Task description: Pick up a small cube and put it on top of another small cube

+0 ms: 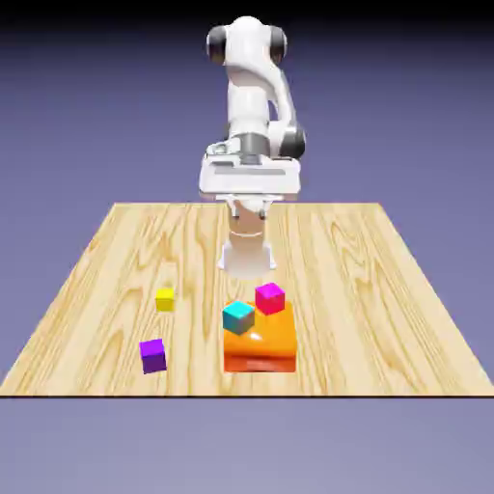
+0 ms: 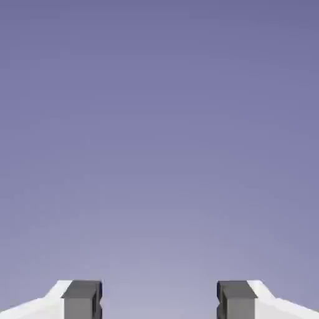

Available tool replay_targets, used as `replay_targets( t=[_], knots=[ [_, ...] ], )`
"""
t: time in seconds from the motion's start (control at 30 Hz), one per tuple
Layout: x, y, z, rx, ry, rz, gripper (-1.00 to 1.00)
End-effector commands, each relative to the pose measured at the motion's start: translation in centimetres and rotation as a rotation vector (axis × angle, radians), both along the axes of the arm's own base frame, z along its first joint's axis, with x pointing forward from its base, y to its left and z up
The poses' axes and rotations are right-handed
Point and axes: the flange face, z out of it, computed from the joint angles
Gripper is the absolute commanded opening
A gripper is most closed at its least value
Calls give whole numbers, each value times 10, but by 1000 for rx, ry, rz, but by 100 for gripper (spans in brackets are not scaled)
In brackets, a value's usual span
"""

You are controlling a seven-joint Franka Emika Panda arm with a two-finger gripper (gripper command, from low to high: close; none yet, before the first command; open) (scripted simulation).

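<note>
Gripper (image 2: 159,302) jaws spread, holding nothing (only backdrop ahead); yellow cube (image 1: 165,299) sits at twelve o'clock of the purple cube (image 1: 152,355), apart.

Counts: four small cubes total, one each of yellow cube (image 1: 165,299), purple cube (image 1: 152,355), cyan cube (image 1: 238,316), magenta cube (image 1: 269,298). One big orange block (image 1: 260,349); two of the small cubes, cyan and magenta, sit on it, the other two on the counter (image 1: 386,318). One counter. One robot arm (image 1: 253,106). Two grey fingers (image 2: 81,299) in hand view, nothing else there.
</note>
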Motion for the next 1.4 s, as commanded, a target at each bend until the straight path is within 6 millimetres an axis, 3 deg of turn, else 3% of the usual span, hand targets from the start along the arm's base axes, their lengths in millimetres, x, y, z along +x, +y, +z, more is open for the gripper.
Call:
replay_targets(
  t=[0.0,0.17,0.33,0.53,0.73,0.77,0.93,1.3,1.33,1.37],
  knots=[
    [1,-15,-12,40,41,-50,0],
    [-6,-84,-75,226,242,-310,0],
    [-34,-145,-138,397,429,-586,0],
    [-91,-204,-204,580,628,-938,0],
    [-167,-248,-253,743,785,-1310,0],
    [-180,-253,-259,767,805,-1369,0],
    [-177,-253,-274,765,801,-1368,0],
    [-180,-240,-327,767,805,-1369,0],
    [-180,-240,-327,767,805,-1369,-100],
    [-180,-240,-327,767,805,-1369,-100]
  ],
)
